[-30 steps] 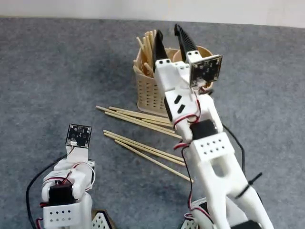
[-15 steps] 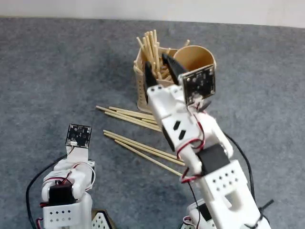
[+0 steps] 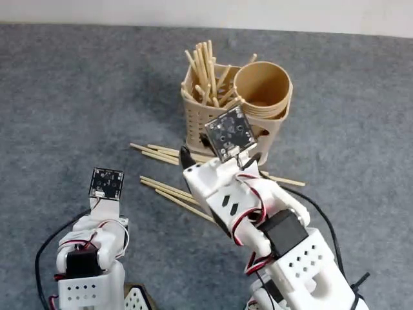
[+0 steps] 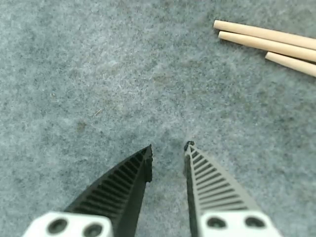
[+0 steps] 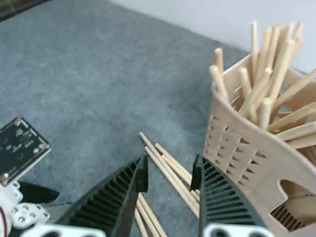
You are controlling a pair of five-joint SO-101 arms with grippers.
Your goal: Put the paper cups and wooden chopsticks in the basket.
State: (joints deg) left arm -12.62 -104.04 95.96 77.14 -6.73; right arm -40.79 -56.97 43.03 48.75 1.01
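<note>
A beige slotted basket (image 3: 205, 132) stands at the back of the grey carpet, with many wooden chopsticks (image 3: 205, 68) upright in it and stacked paper cups (image 3: 262, 87) in its right part. More chopsticks (image 3: 169, 156) lie loose in front of it in two bunches, the nearer bunch (image 3: 173, 192) lower down. My right gripper (image 5: 169, 173) hangs open and empty just in front of the basket (image 5: 242, 143), above the loose chopsticks (image 5: 165, 165). My left gripper (image 4: 168, 149) is open and empty over bare carpet, and three chopstick ends (image 4: 266, 42) lie ahead of it.
The left arm (image 3: 93, 258) sits folded at the near left, its camera board (image 5: 17, 148) showing in the right wrist view. A pale wall edge (image 3: 206, 13) runs behind the carpet. Open carpet lies to the left and right of the basket.
The right arm has drawn back from above the basket toward me and tilted down over the loose chopsticks, uncovering the cups. The left arm has stayed still.
</note>
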